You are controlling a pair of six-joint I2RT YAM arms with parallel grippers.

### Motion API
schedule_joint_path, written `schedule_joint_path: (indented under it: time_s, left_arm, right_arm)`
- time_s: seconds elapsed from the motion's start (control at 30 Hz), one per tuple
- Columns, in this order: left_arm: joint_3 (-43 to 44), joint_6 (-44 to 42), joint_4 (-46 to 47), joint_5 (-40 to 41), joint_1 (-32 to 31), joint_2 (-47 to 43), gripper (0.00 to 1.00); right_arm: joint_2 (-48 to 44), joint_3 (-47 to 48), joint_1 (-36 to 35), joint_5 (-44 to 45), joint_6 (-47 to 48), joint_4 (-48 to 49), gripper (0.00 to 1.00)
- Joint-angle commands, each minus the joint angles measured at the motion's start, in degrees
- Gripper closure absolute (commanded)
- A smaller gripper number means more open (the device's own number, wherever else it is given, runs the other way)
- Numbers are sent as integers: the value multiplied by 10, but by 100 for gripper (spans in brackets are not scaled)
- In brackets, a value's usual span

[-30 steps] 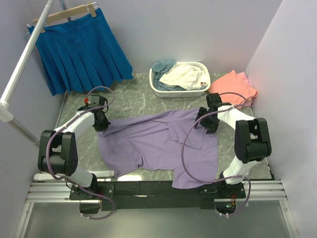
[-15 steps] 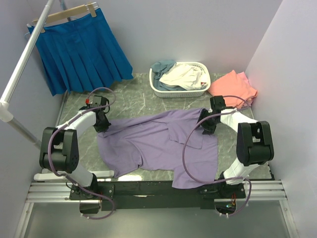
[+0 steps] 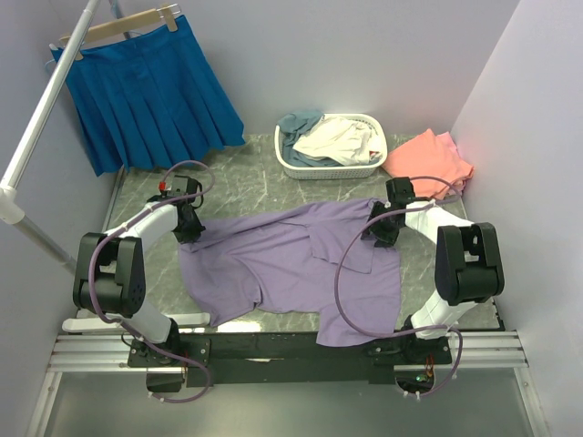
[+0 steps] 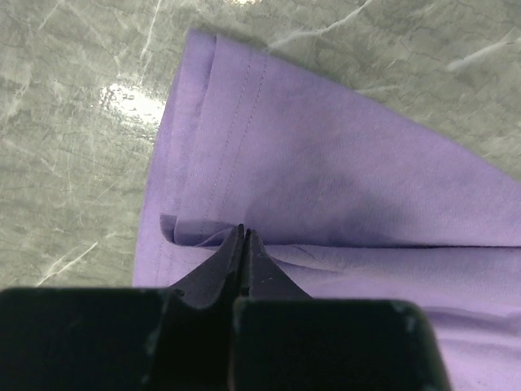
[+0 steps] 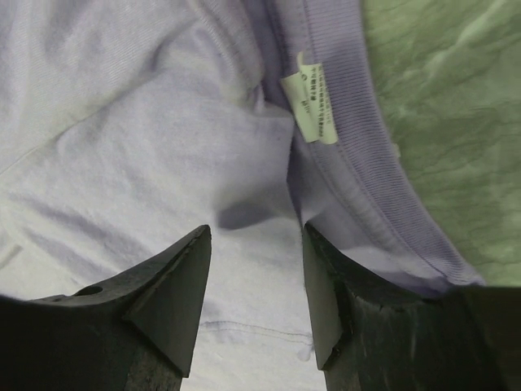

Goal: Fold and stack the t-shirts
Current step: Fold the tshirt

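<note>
A large lavender t-shirt (image 3: 291, 259) lies spread and rumpled on the marble table (image 3: 246, 187). My left gripper (image 3: 189, 228) is at its bottom hem. In the left wrist view this gripper (image 4: 242, 232) is shut, its tips pinching a raised fold of the shirt (image 4: 244, 122) near the hem. My right gripper (image 3: 378, 232) hovers over the shirt's far right edge. In the right wrist view it (image 5: 256, 232) is open, astride cloth beside the ribbed collar (image 5: 350, 138) and the white label (image 5: 309, 106). Folded coral-pink t-shirts (image 3: 428, 162) lie at the back right.
A white lattice basket (image 3: 328, 171) at the back holds a cream t-shirt (image 3: 332, 138) and a grey-blue one (image 3: 299, 123). A blue pleated skirt (image 3: 150, 91) hangs at the back left beside a slanted white pole (image 3: 46, 109). Walls close in on both sides.
The right gripper has shifted a little toward the back right over the shirt's edge and its jaws have narrowed. The left gripper has stayed shut on the bottom hem, barely moving.
</note>
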State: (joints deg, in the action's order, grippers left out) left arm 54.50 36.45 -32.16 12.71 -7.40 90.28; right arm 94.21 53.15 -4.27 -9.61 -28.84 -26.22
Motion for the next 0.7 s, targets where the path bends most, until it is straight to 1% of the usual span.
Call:
schedule_joint_path:
  time_s: [0.0,0.2,0.3,0.37,0.4,0.47,0.5,0.53,0.6,0.67]
  left_arm:
    - [18,-3,6,2,-4,1,98]
    - [18,-3,6,4,-6,-1,98]
    - [18,-4,7,2,-6,0,98]
    - [18,-4,8,2,-6,2,98]
    - [17,-4,7,2,-7,3,98]
    - [18,-4,8,2,-6,4,98]
    - [18,-4,8,2,-7,4,98]
    - [18,-4,8,2,-7,3,98]
    - [19,-4,6,4,-7,3,98]
    - [20,-4,4,7,-7,2,98]
  right_arm:
    - [-9,7,1,36,8,2,44]
    - [23,20,0,35,12,15,46]
    - [34,23,-1,21,17,26,57]
    - [39,25,-1,12,22,35,63]
    - [40,27,-1,10,22,35,70]
    - [47,31,-1,13,26,33,79]
    - [47,32,-1,15,27,34,91]
    - [45,33,-1,21,28,29,99]
    - [35,32,-1,24,32,28,100]
    - [12,33,-3,49,28,17,100]
